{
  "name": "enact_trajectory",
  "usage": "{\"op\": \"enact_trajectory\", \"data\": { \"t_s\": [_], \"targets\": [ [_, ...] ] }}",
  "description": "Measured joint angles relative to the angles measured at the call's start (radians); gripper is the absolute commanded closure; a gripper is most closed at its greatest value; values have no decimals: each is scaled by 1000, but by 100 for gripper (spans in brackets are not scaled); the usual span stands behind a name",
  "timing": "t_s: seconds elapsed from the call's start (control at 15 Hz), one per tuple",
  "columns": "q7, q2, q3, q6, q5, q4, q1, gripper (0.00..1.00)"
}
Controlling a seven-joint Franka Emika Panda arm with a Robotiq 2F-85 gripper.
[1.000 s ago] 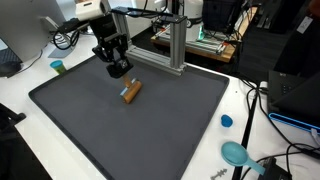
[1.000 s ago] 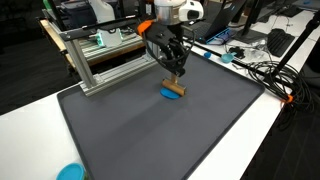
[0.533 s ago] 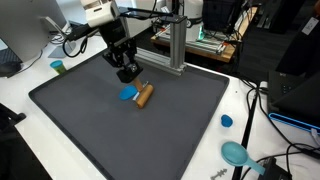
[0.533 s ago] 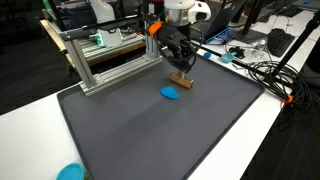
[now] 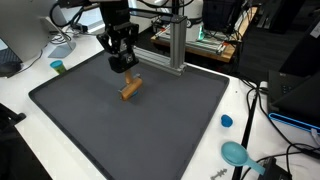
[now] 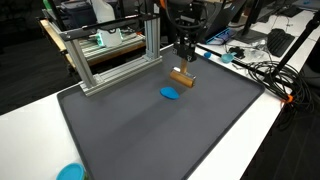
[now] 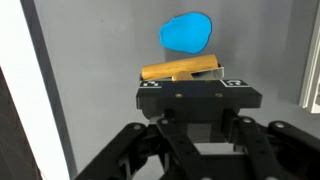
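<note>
dark mat [image 5: 120, 135] underneath; jaws clenched on wooden roller [image 5: 131, 88], blue disc [image 6: 171, 93] nearby.

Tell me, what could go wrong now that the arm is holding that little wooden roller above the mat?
1. The tool pinches the wooden roller only by its handle, with the roller hanging below, so it might twist or slip free.
2. The blue piece lies on the mat close beneath; a dropped roller could knock it.
3. The metal frame stands close behind the arm; a wide swing might hit it.
</note>
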Motion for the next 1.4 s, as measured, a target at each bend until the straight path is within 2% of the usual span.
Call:
{"op": "enact_trajectory", "data": {
  "t_s": [0.07, 0.53, 1.4],
  "targets": [
    [39, -5, -4, 0, -21, 0, 3, 78],
    [55, 33, 5, 0, -27, 0, 3, 78],
    [75, 78, -12, -17, -117, 2, 1, 78]
  ]
}}
